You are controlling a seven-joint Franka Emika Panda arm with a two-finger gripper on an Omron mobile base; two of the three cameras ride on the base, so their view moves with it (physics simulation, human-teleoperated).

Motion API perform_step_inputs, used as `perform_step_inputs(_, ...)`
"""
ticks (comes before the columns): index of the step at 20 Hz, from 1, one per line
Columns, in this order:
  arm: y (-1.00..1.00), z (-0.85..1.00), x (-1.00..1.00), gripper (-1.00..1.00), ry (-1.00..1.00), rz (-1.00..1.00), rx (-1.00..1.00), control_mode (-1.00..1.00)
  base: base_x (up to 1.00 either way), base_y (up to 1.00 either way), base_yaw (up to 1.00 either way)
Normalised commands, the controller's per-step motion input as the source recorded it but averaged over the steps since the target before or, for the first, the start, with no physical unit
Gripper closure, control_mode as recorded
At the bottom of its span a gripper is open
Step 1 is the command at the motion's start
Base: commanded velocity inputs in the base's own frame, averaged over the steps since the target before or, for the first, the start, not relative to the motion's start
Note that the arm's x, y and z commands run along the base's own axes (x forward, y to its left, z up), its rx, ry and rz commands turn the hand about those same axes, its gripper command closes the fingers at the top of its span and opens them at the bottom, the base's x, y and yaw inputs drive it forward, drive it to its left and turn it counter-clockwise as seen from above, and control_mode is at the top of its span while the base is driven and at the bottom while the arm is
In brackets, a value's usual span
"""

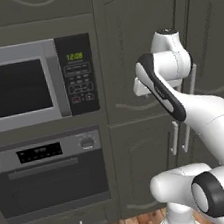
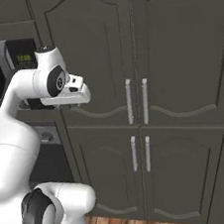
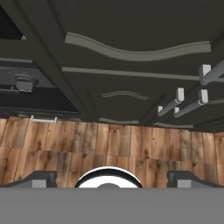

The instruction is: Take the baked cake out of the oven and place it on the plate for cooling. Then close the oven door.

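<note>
You can read one thing clearly: a green clock reading 12:09 at the top of the microwave (image 1: 37, 83) control panel, near its upper right corner. The keypad labels below it, and the pale marks on the oven (image 1: 50, 175) display, are too small to read.
</note>
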Motion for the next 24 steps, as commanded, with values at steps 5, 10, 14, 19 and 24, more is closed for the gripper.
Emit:
perform_step_inputs(5, 0.0, 0.0, 0.0, -1.0, 0.0, 0.0, 0.0, 1.0, 0.31, -0.21, 0.0)
perform_step_inputs(10, 0.0, 0.0, 0.0, -1.0, 0.0, 0.0, 0.0, 1.0, 0.43, -0.04, -0.02)
perform_step_inputs(14, 0.0, 0.0, 0.0, -1.0, 0.0, 0.0, 0.0, 1.0, 0.27, 0.0, 0.0)
perform_step_inputs(19, 0.0, 0.0, 0.0, -1.0, 0.0, 0.0, 0.0, 1.0, 0.33, 0.03, -0.03)
perform_step_inputs(24, 0.0, 0.0, 0.0, -1.0, 0.0, 0.0, 0.0, 1.0, 0.07, 0.04, 0.0)
